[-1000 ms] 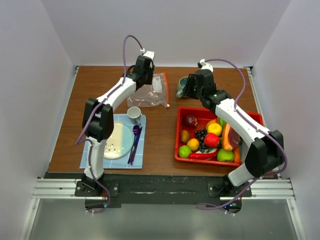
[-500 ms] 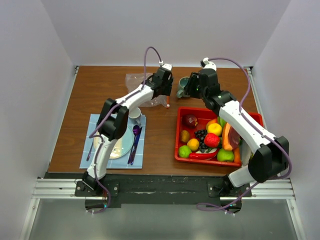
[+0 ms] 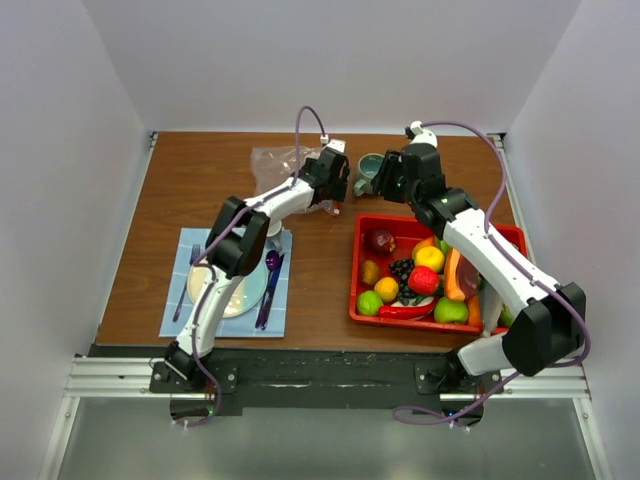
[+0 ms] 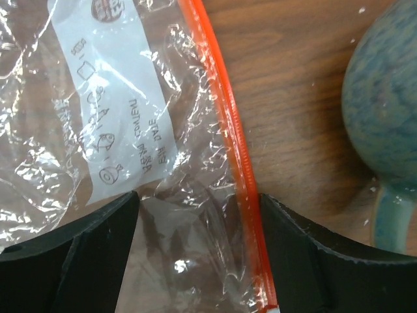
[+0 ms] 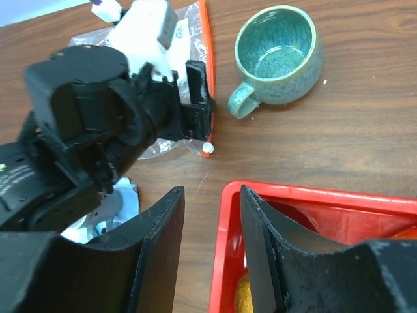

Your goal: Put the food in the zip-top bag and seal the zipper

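Only print is on the zip-top bag [image 4: 195, 215]: a white write-on panel [image 4: 124, 111] with text running sideways in the left wrist view. "DATE" is legible, but the words beside it are too crinkled to read. Small pictograms [image 4: 98, 124] alongside. Round logo [image 4: 107, 8] at the frame's top edge, unreadable.

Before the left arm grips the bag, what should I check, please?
1. The left gripper open: ok, jaws apart above the bag.
2. The zipper between the jaws: ok, it runs between them.
3. The right gripper free: ok, open, holds nothing.
4. The mug apart from the bag: ok, bare table between them.
5. The bag mouth open: cannot tell.
6. The food in the bag: not ok, all in the red tray or on the plate.
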Robot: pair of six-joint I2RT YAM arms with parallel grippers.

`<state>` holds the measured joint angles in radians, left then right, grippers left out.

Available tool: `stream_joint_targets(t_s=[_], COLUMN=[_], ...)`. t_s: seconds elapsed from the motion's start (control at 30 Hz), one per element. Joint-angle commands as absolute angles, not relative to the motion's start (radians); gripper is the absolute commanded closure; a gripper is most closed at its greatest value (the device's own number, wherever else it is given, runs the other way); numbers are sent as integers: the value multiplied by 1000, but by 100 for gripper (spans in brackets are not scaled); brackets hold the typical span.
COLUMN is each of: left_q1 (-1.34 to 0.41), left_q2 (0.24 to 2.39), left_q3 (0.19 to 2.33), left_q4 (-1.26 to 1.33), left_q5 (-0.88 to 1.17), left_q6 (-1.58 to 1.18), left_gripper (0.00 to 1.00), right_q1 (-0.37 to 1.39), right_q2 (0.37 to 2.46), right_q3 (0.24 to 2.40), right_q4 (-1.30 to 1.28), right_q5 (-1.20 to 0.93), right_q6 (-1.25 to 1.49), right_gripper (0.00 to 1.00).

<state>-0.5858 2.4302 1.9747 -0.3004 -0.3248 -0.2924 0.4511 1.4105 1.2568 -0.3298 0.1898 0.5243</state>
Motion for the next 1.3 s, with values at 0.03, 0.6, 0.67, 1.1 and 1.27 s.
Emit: stream_joint_targets(t_s=[0.03,0.6,0.67,1.1,1.27], left_q1=[-592,-517,-490,-433,-433], left_q2=[2444,2179,2117,1761,1717], left_q3=[1988,1789,1720,1460,1430], left_q4=[-258,-89,-28,144,141], left_q5=[-374,-205,-135,258,284], left_q6=[-270,-250,-268,-370,-373], left_gripper=[20,100,100,100,100], right_q1=[451,451,451,451,449], right_q2=[1397,1446,1465,1624,1602], right_q3=[1261,1307,1333,1549,1534], right_q4=[-313,-314,-311,-210,-155], right_q5=[175,158,147,-49,-49], right_q6=[538,531,522,581,637], right_gripper=[56,56,56,56,56])
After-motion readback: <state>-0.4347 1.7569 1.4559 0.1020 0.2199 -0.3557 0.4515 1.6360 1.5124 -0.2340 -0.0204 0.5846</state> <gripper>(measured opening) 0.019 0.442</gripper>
